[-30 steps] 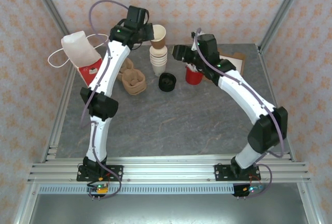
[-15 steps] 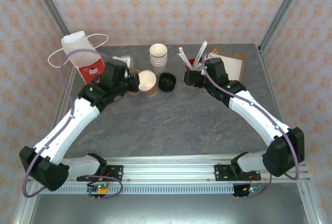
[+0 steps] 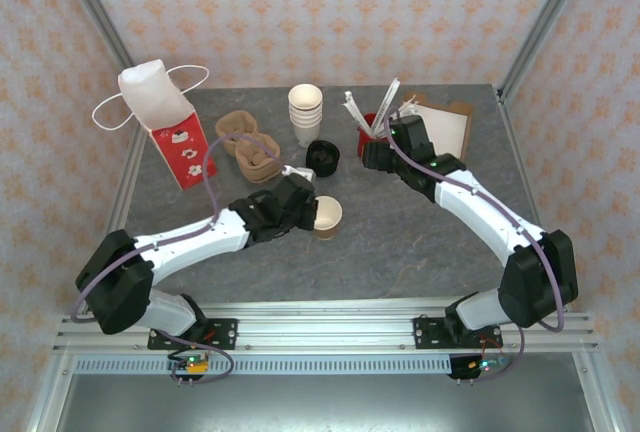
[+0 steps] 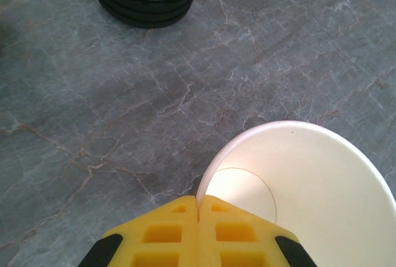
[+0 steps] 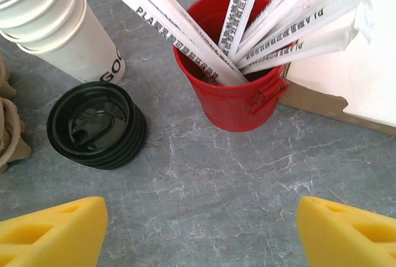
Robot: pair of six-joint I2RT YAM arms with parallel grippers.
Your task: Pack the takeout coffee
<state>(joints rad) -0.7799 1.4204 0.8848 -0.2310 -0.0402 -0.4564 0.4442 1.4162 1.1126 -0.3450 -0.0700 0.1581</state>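
Note:
My left gripper (image 3: 306, 214) is shut on the rim of a lidless cream paper cup (image 3: 328, 215), held at mid-table a little left of centre. In the left wrist view the yellow fingers (image 4: 167, 233) pinch the cup wall (image 4: 309, 180), and the cup's inside is bare. The takeout coffee is out of view. A stack of loose black lids (image 3: 322, 157) lies just beyond the cup. My right gripper (image 3: 373, 158) hangs open over bare table (image 5: 201, 217), just in front of the lids (image 5: 96, 125) and a red bucket (image 5: 232, 88).
The red-and-white bag (image 3: 165, 122) stands open at the back left. Tan cup carriers (image 3: 255, 152) lie beside it. A stack of lidless cups (image 3: 305, 112) stands behind the lids. The red bucket (image 3: 372, 127) holds wrapped straws. White papers on a board (image 3: 445, 127) lie at back right.
My left arm swung down from the back to mid-table, carrying the lidless cup. My right gripper drew back from the red bucket toward the front.

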